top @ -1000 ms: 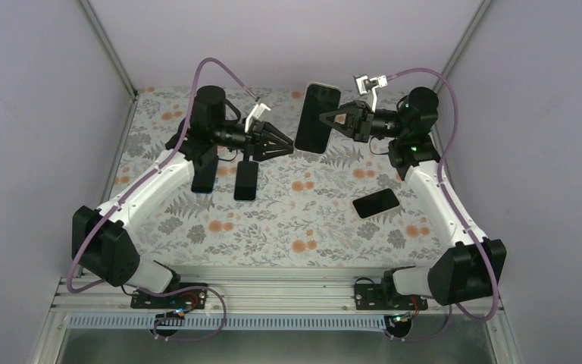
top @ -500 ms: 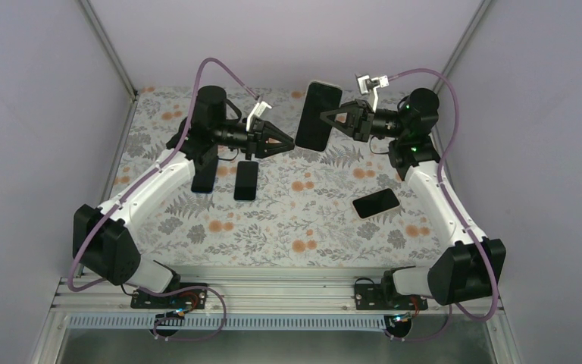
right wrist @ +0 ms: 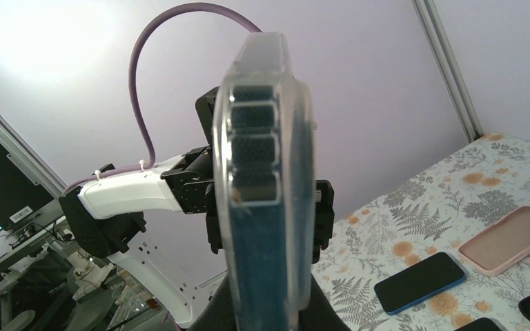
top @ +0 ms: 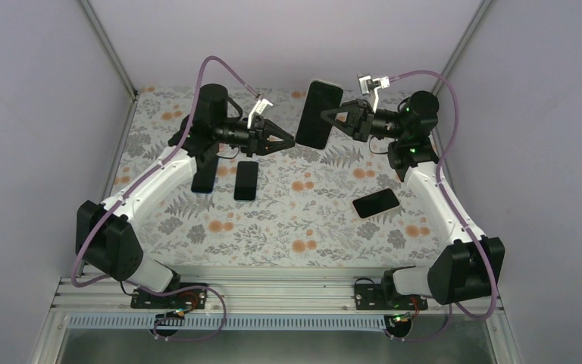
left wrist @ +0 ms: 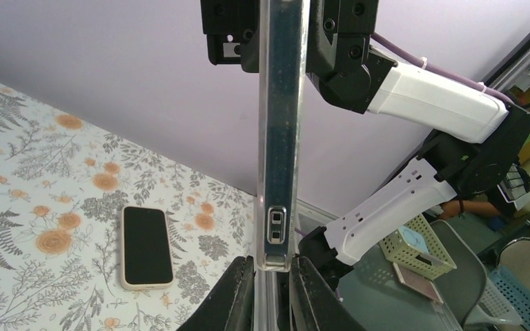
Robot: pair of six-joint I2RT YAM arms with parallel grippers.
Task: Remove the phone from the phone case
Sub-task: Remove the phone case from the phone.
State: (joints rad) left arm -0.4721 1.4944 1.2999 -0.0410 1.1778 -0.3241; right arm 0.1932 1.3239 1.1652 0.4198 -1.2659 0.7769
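My right gripper [top: 326,115] holds the phone in its clear phone case [top: 318,114] upright in the air above the far middle of the table, jaws shut on its flat faces. In the right wrist view the cased phone [right wrist: 266,207] stands edge-on between my dark fingers [right wrist: 231,314]. My left gripper [top: 292,142] meets it from the left at its lower corner. In the left wrist view the clear case's end [left wrist: 279,138] sits between my two fingertips [left wrist: 243,276], and the left gripper [left wrist: 271,261] is shut on that end.
Several other phones lie on the floral tablecloth: a black one [top: 246,180] and a dark one [top: 204,174] under the left arm, one [top: 376,203] at the right. The wrist views show a cream-cased phone [left wrist: 147,246], a blue phone [right wrist: 419,281] and a pink case [right wrist: 517,238].
My left gripper has moved right and up to the held phone's lower corner, and its jaws have narrowed around the case. The right gripper has held the phone still.
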